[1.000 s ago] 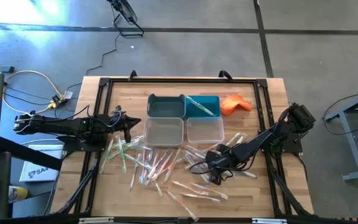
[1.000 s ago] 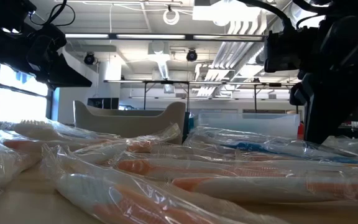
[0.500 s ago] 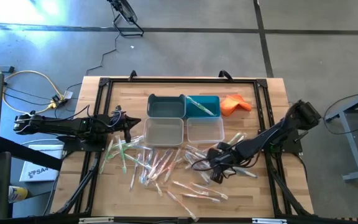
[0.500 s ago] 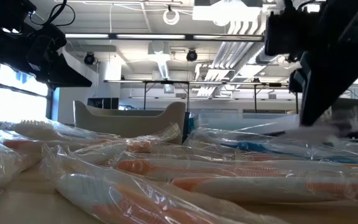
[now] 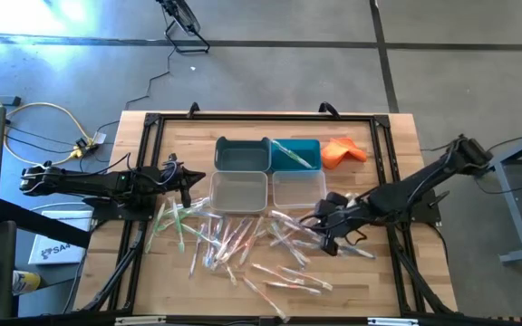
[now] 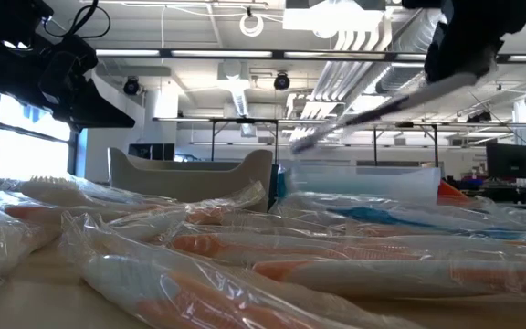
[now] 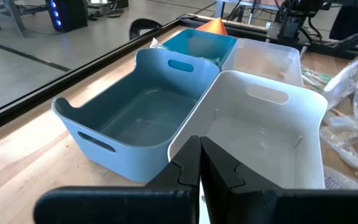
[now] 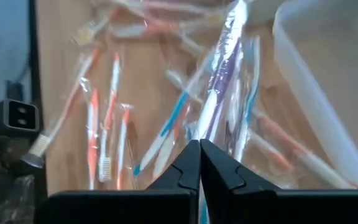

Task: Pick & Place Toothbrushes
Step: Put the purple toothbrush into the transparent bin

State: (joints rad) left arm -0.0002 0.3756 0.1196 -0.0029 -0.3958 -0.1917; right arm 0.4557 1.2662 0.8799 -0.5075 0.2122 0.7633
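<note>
Many wrapped toothbrushes [image 5: 243, 240] lie scattered on the wooden table in front of the bins. My right gripper [image 5: 323, 222] hangs above the right part of the pile, shut on one toothbrush [image 8: 219, 87] with a purplish handle in a clear wrapper. The low view shows this toothbrush [image 6: 373, 110] in the air above the pile. My left gripper [image 5: 188, 186] waits shut and holding nothing at the left of the white bin [image 7: 260, 124]. My right gripper pinches the wrapped toothbrush by one end [image 8: 202, 134] between its two fingers. The fingers slant down from the table's right side, and the toothbrush runs on past the fingertips, roughly in line with them. It is lifted clear of the pile, its free end [image 6: 299, 144] lower.
Four bins stand in a block at the table's middle: a grey-blue one [image 5: 241, 154], a bright blue one [image 5: 294, 154] with a toothbrush in it, a white one [image 5: 238, 190] and a clear one [image 5: 299, 187]. An orange cloth [image 5: 343, 151] lies to their right.
My right gripper has risen from the pile, tipping less steeply down. The toothbrush in its fingers has come up with it, from lying among the others to hanging clear above them.
</note>
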